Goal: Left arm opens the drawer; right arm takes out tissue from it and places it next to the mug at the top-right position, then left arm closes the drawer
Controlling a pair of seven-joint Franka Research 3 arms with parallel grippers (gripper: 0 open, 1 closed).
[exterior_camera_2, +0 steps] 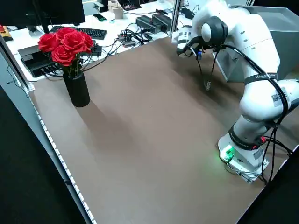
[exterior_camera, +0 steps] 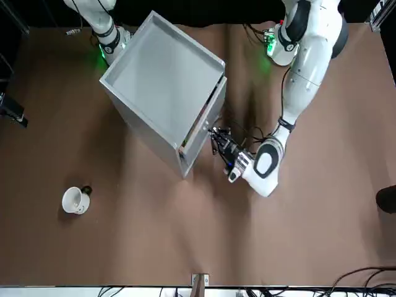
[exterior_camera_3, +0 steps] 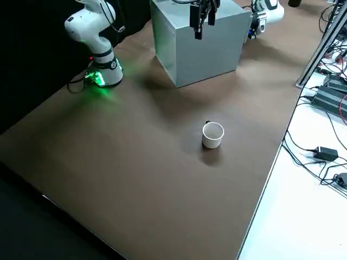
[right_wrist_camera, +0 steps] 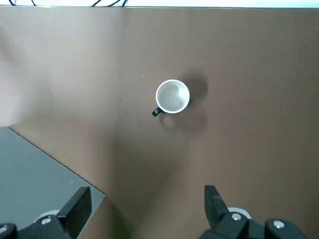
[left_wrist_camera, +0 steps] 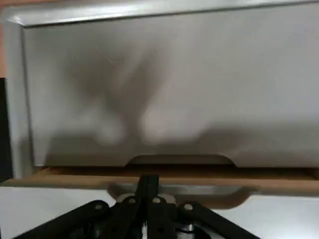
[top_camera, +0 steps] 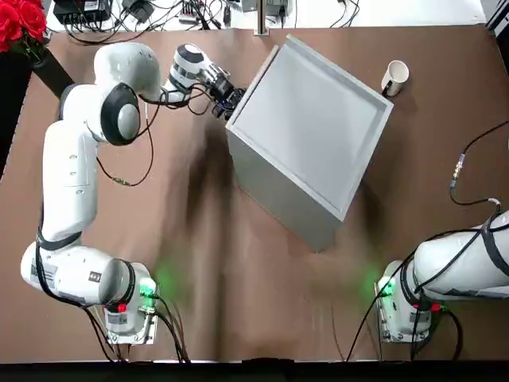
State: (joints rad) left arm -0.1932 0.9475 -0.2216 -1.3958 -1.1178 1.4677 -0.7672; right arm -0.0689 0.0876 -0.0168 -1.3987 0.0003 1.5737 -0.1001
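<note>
Perhaps the left gripper (left_wrist_camera: 148,180), jaws closed at the handle cutout (left_wrist_camera: 232,200), slips out if pulled askew. The barely open drawer (left_wrist_camera: 45,205) faces those jaws, long axis crosswise. Ahead of the right gripper (right_wrist_camera: 148,190)'s spread jaws: the mug (right_wrist_camera: 172,96). Tissue unseen.

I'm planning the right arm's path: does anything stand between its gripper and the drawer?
Yes, the cabinet: its body lies between the right gripper, out on the mug's side, and the slightly open drawer, where the left gripper sits at the front.
</note>
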